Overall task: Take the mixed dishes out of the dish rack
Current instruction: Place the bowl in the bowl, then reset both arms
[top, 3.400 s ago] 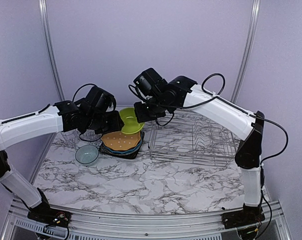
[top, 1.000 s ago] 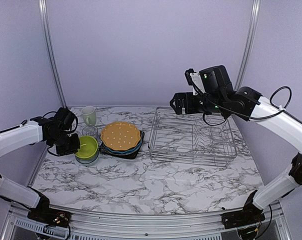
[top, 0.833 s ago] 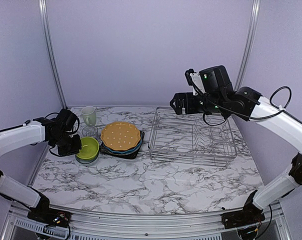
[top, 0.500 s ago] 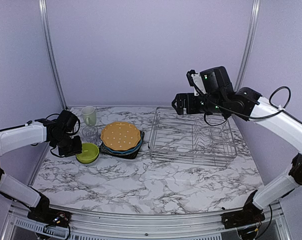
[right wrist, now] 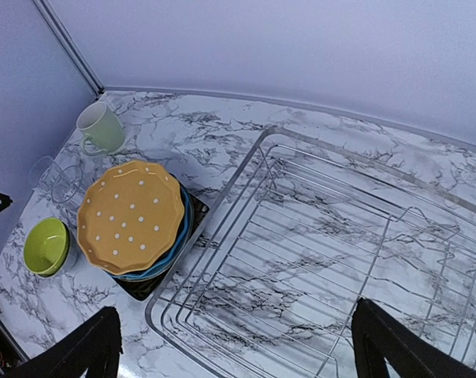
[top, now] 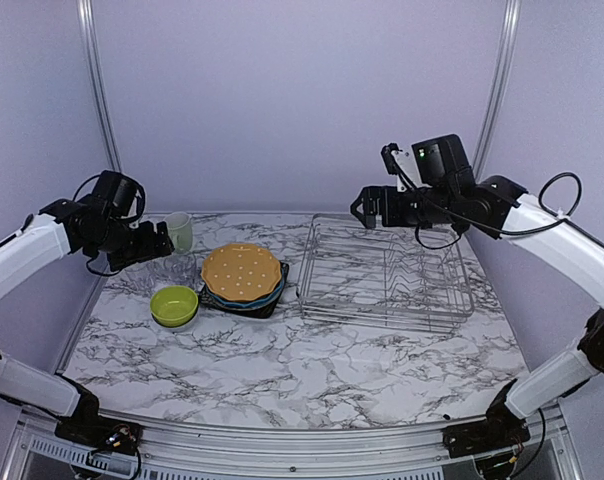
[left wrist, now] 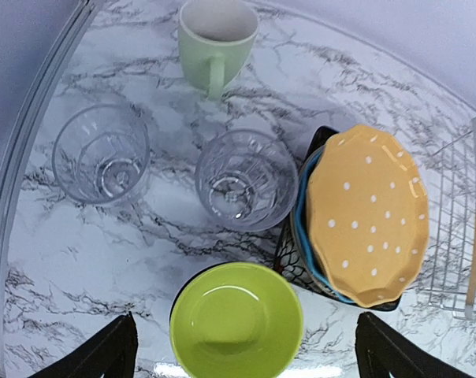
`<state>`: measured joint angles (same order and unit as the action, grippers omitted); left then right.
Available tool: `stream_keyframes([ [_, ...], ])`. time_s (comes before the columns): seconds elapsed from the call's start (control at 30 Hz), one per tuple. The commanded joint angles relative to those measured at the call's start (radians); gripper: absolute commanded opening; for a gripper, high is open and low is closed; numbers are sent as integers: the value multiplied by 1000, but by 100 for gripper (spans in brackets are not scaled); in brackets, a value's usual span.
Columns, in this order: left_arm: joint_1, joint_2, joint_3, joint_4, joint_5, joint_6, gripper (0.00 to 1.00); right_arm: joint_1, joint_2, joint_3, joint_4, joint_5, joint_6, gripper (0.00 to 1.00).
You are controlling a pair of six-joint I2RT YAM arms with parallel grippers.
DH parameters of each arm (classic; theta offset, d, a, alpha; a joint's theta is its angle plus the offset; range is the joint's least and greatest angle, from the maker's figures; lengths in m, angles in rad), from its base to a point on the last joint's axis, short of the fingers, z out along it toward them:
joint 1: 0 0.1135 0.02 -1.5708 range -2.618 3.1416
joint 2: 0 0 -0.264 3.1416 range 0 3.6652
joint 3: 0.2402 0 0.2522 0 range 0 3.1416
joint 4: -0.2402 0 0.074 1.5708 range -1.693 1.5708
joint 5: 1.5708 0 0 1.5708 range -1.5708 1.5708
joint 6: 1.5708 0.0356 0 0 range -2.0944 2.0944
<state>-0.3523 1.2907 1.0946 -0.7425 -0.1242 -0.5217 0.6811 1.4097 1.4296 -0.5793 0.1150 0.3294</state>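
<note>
Grey-veined marble table (top: 312, 370) now carries every dish. The lime green bowl (top: 174, 304), pinched a second ago by the left gripper (top: 158, 240), sits free just beside the orange dotted plate (top: 242, 271). That gripper has let go, spread wide and risen above the pale green mug (top: 179, 232) and two clear glasses (left wrist: 102, 154). The right gripper (top: 365, 208) hovers wide and empty over the dish rack (top: 382, 318), whose wires hold nothing, so unloading looks finished. No brand, label or writing is legible.
</note>
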Motion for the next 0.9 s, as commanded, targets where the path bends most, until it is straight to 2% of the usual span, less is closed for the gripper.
stream_keyframes([
  [0.0, 1, -47, 129, -56, 14, 88, 99, -49, -17, 12, 32, -102, -23, 98],
  [0.13, -2, -38, 220, -68, 30, 120, 99, -58, -9, 29, -5, -72, -51, 98],
  [0.27, -17, -46, 242, -65, 11, 137, 99, -58, -43, -18, -14, -58, -58, 98],
  [0.6, -87, -226, -4, 52, -26, 113, 99, -58, -287, -340, 106, -36, 38, 98],
  [0.87, -88, -297, -127, 73, -57, 91, 99, -58, -390, -452, 115, 11, 80, 98],
])
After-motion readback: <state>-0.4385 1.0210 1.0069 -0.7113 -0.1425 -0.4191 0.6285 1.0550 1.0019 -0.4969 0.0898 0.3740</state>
